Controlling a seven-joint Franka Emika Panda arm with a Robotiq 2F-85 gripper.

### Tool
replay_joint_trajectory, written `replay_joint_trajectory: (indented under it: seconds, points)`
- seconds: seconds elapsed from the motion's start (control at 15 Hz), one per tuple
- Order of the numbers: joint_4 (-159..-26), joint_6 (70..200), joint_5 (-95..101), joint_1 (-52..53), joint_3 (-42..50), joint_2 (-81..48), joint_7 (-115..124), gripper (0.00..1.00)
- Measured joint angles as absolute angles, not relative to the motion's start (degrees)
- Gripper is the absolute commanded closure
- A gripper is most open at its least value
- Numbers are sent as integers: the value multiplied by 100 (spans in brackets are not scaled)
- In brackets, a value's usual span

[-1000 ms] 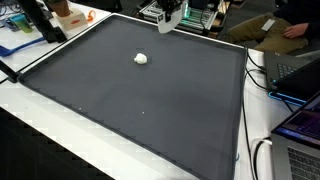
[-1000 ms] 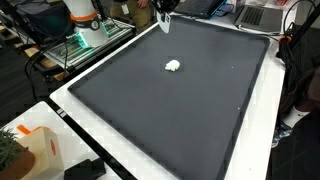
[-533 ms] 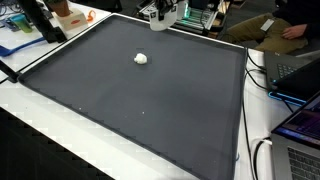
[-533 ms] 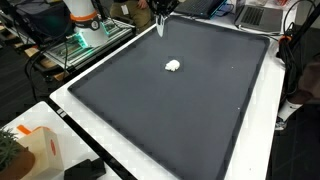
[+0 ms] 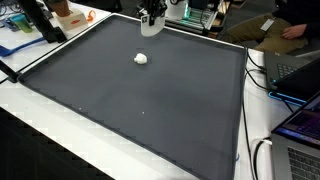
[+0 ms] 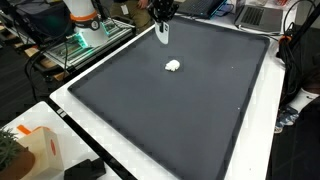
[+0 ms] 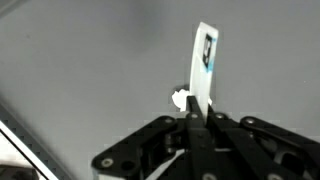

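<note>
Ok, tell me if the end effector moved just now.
Yes: the end effector, holding a white card, slid left along the dark mat's far edge toward the white lump.

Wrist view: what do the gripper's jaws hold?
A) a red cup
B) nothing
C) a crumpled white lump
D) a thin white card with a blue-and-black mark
D: the gripper is shut on the white card, which sticks out past its tips; the white lump lies apart on the dark mat.

Wrist view: strip (image 7: 205, 65) partly hides lump (image 7: 179, 99); strip's print blurred; gripper (image 7: 197, 116) body cut off at bottom edge.
</note>
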State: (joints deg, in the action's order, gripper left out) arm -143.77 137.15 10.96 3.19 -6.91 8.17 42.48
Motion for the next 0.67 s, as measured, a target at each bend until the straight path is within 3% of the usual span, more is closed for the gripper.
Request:
replay_joint_trajectory:
  seconds: [0.2,0.67]
  points:
    - [-14864,14549,1307,145,-509,1018,3468,96]
    - [-15008,14974,1308,-31,-508,1092,3328,99]
